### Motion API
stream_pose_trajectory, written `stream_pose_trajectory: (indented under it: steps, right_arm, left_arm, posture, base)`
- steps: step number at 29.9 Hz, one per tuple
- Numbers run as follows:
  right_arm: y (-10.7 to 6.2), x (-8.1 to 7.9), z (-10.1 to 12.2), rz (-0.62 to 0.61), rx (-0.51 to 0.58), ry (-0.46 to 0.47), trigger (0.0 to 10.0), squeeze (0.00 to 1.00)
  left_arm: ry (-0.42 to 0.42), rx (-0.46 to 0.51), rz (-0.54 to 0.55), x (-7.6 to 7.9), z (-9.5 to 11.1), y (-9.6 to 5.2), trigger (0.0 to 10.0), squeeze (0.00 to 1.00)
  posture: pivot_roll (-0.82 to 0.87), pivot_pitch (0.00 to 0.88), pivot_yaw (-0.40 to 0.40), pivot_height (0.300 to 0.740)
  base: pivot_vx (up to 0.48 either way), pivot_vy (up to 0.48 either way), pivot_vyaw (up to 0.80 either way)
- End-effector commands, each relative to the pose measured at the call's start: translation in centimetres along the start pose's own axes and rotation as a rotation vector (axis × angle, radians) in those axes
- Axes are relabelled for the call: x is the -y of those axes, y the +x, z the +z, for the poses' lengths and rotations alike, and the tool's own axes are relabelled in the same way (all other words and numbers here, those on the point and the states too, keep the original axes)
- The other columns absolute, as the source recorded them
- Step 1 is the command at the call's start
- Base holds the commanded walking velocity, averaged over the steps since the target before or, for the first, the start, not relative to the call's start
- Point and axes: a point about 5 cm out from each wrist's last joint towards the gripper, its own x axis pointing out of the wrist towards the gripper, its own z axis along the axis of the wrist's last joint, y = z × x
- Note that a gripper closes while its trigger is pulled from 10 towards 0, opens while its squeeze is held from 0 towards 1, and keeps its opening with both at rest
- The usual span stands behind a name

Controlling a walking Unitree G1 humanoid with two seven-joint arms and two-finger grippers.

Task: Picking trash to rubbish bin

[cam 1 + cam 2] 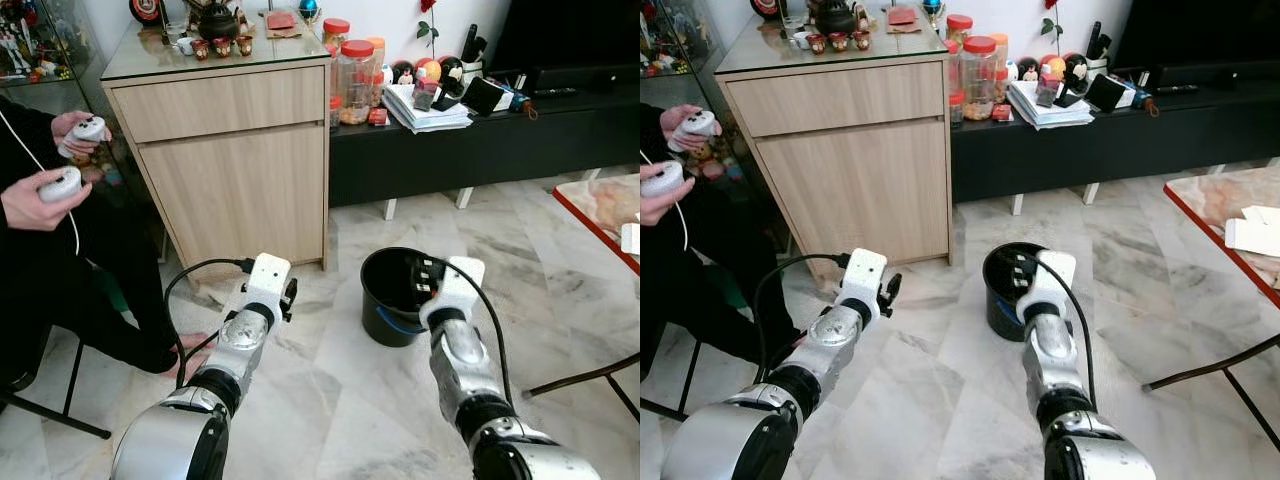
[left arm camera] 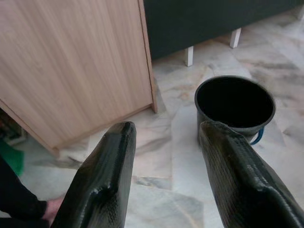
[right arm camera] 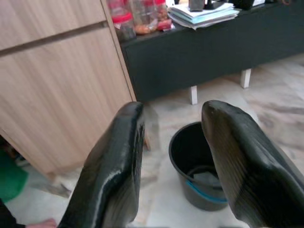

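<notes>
A black rubbish bin point(image 1: 385, 305) with a blue handle stands on the marble floor in front of me. In the right wrist view a pale crumpled piece point(image 3: 205, 178) lies at the bottom of the bin point(image 3: 190, 154). My right gripper point(image 1: 426, 273) hovers over the bin's near right rim, open and holding nothing. My left gripper point(image 1: 291, 297) is raised to the left of the bin, near the wooden cabinet's corner, also open and empty. The left wrist view looks between its fingers point(image 2: 107, 175) at the bin point(image 2: 235, 102) and bare floor.
A wooden cabinet point(image 1: 235, 170) stands just behind my left gripper. A low black bench point(image 1: 480, 145) with jars and papers runs along the wall. At the left sits a person point(image 1: 40, 190) holding two white controllers. A red-edged table point(image 1: 600, 215) and a chair leg point(image 1: 585, 377) are at the right.
</notes>
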Motion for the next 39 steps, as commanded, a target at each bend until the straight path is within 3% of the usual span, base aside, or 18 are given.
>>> stream_pose_trajectory:
  steps: [1, 10, 13, 15, 18, 21, 24, 28, 30, 34, 39]
  right_arm:
    - [0.5, -0.9, 1.2, -0.003, 0.052, -0.006, 10.0, 0.0]
    - [-0.1, -3.1, 2.4, -0.001, 0.194, -0.013, 10.0, 0.0]
    - [-0.6, -4.1, 2.0, 0.042, 0.208, -0.048, 10.0, 0.0]
    - [-1.2, -5.3, 0.9, 0.082, 0.181, -0.053, 10.0, 0.0]
    - [-1.6, -5.7, 0.1, 0.111, 0.144, -0.052, 10.0, 0.0]
    - [-1.5, -4.7, -0.2, 0.088, 0.131, -0.075, 10.0, 0.0]
    - [-1.5, -2.0, 0.1, -0.001, 0.143, -0.055, 10.0, 0.0]
    - [-1.7, -0.1, -0.1, -0.044, 0.14, -0.083, 10.0, 0.0]
    - [-2.3, 2.0, -0.6, -0.077, 0.124, -0.12, 10.0, 0.0]
    - [-2.8, 3.5, -0.9, -0.085, 0.123, -0.155, 10.0, 0.0]
    - [-4.4, 6.2, -1.9, -0.143, 0.1, -0.163, 10.0, 0.0]
  left_arm:
    - [-0.015, 0.083, -0.022, 0.6, 1.9, 0.6, 10.0, 0.0]
    - [0.04, 0.281, 0.009, 0.6, 4.3, 0.3, 10.0, 0.0]
    - [0.069, 0.274, -0.015, 1.0, 3.4, -0.1, 10.0, 0.0]
    - [0.135, 0.245, -0.046, 1.5, 2.0, -0.6, 10.0, 0.0]
    - [0.112, 0.173, -0.023, 1.0, 0.7, -0.8, 10.0, 0.0]
    - [0.096, 0.139, 0.009, 0.0, 0.4, -0.7, 10.0, 0.0]
    - [0.107, 0.139, 0.067, -1.8, 0.8, -0.7, 10.0, 0.0]
    - [0.107, 0.146, 0.084, -2.7, 1.0, -0.7, 10.0, 0.0]
    - [0.137, 0.149, 0.09, -3.4, 1.2, -0.8, 10.0, 0.0]
    - [0.171, 0.146, 0.087, -4.1, 1.2, -0.9, 10.0, 0.0]
    - [0.214, 0.089, 0.114, -6.6, 0.0, -1.8, 10.0, 0.0]
  posture:
    - [0.12, 0.0, -0.011, 0.74]
    - [0.12, 0.0, 0.02, 0.74]
    - [0.13, 0.0, 0.026, 0.74]
    - [0.12, 0.0, 0.032, 0.74]
    - [0.12, 0.0, 0.033, 0.74]
    - [0.12, 0.0, 0.034, 0.74]
    - [0.11, 0.0, 0.039, 0.74]
    - [0.11, 0.0, 0.039, 0.74]
    - [0.11, 0.0, 0.04, 0.74]
    - [0.1, 0.0, 0.041, 0.74]
    - [0.1, 0.0, 0.041, 0.74]
  base:
    - [0.0, 0.0, 0.0]
    - [0.0, 0.0, 0.0]
    - [0.0, 0.0, 0.0]
    - [0.0, 0.0, 0.0]
    - [0.0, 0.0, 0.0]
    - [0.0, 0.0, 0.0]
    - [0.0, 0.0, 0.0]
    - [0.0, 0.0, 0.0]
    - [0.0, 0.0, 0.0]
    - [0.0, 0.0, 0.0]
    - [0.0, 0.0, 0.0]
